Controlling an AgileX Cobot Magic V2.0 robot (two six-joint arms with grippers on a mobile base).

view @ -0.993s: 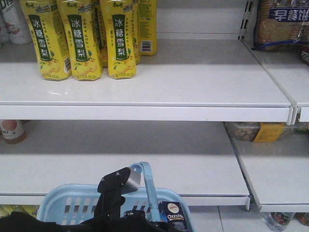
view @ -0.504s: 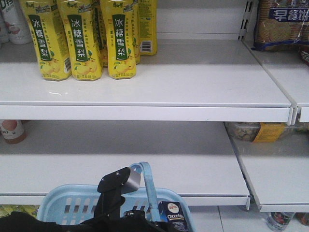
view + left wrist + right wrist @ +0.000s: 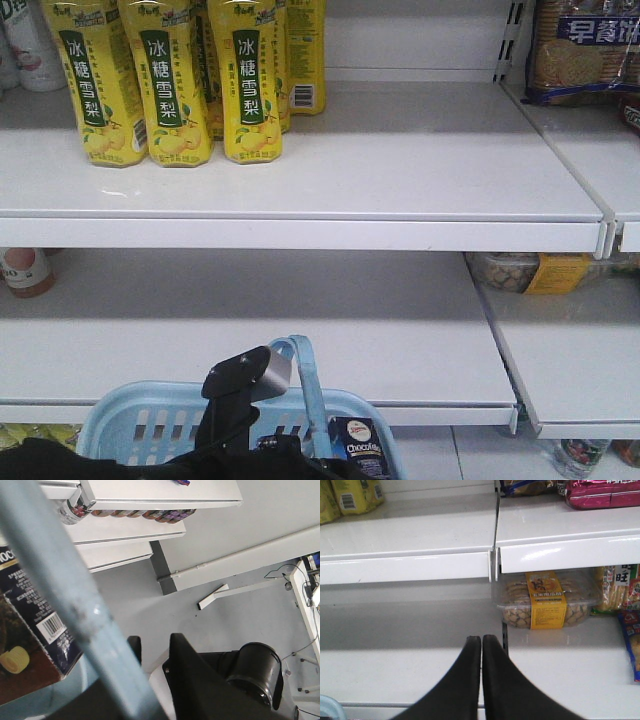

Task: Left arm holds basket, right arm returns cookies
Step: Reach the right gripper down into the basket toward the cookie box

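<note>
1. Fingers of the black left gripper [image 3: 250, 378] are clamping the hoop handle of the light blue slotted plastic basket [image 3: 130, 425].
2. Dark navy cardboard cookie box [image 3: 358, 447] is standing inside its right corner.
3. Black right gripper [image 3: 481, 639], pinched empty above-right of it, should be opening first.

The cookies [image 3: 359, 444] stand in the basket [image 3: 130, 418] beside the left arm [image 3: 238, 392].

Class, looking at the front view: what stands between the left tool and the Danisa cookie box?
The light blue hoop handle of the basket stands between the left tool and the Danisa cookie box. The front view shows this.
</note>
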